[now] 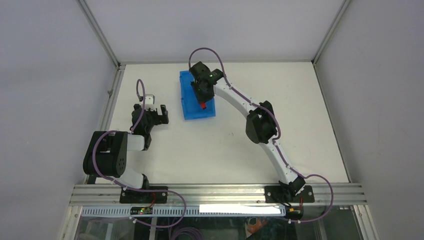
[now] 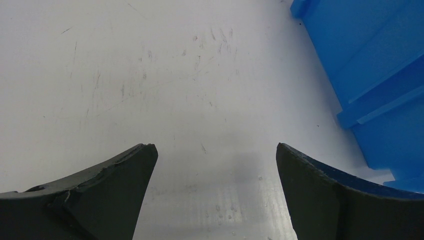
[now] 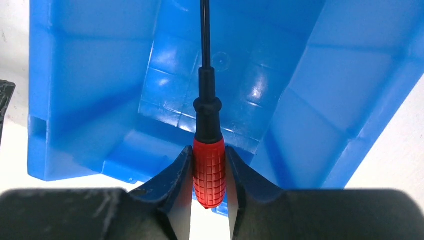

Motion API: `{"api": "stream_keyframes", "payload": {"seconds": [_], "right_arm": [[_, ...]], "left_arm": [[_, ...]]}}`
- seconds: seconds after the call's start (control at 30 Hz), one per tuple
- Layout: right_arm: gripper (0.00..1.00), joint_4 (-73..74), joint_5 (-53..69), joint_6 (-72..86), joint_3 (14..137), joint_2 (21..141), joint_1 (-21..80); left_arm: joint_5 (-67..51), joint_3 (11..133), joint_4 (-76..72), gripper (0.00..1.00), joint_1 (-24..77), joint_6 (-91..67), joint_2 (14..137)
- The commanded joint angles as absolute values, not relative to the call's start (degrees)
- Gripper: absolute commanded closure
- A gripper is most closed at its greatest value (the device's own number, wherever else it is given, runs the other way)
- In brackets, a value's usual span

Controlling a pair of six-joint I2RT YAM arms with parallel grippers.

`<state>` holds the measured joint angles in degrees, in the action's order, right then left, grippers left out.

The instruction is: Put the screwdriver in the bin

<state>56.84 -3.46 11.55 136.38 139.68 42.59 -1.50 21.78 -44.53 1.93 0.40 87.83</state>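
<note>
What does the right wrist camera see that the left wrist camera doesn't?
Only the right wrist view shows the screwdriver, its red handle pinched by the right gripper, shaft pointing into the bin. Only the left wrist view shows both fingers of the left gripper, open over bare scratched table, with the bin seen from outside. Both show the blue bin and some white table.

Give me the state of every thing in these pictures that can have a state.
right gripper, shut on the red handle of the screwdriver.
screwdriver, held, not yet released, its shaft pointing into the bin.
bin, upright on the table, open at the top, no loose thing seen inside.
left gripper, open, holding nothing, over the table beside the bin.
</note>
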Motion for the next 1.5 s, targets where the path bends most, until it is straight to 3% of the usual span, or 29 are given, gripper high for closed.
{"api": "stream_keyframes", "payload": {"seconds": [0.0, 0.4, 0.5, 0.57, 0.6, 0.63, 0.9, 1.2, 1.47], "right_arm": [[0.68, 52.8, -2.1, 10.3, 138.2, 139.6, 42.8], [0.53, 51.8, -4.4, 11.0, 139.7, 133.9, 43.7], [0.45, 52.1, -7.4, 11.0, 139.3, 131.0, 43.8], [0.36, 53.4, -11.9, 10.5, 138.0, 128.7, 43.7], [0.05, 54.1, -14.1, 10.2, 136.7, 127.4, 43.5], [0.01, 54.5, -16.4, 10.4, 135.1, 125.9, 43.1], [0.01, 54.2, -16.0, 12.0, 115.1, 109.4, 31.0], [0.01, 48.7, -7.4, 11.5, 94.7, 94.1, 7.0], [0.01, 45.9, -11.9, 9.9, 89.6, 89.7, 0.3]], "left_arm": [[-1.4, 22.0, -46.1, 0.01, 2.4, -0.5, 86.4], [-1.5, 22.0, -46.1, 0.01, 2.4, -0.5, 86.4], [-1.5, 22.0, -46.1, 0.01, 2.4, -0.6, 86.4], [-1.4, 22.0, -46.1, 0.01, 2.4, -0.6, 86.4], [-1.4, 22.0, -46.1, 0.01, 2.4, -0.5, 86.4], [-1.4, 22.0, -46.1, 0.01, 2.4, -0.5, 86.3], [-1.4, 22.0, -46.1, 0.01, 2.4, -0.6, 86.4], [-1.5, 22.0, -46.1, 0.01, 2.4, -0.5, 86.4], [-1.5, 22.0, -46.1, 0.01, 2.4, -0.5, 86.3]]}}
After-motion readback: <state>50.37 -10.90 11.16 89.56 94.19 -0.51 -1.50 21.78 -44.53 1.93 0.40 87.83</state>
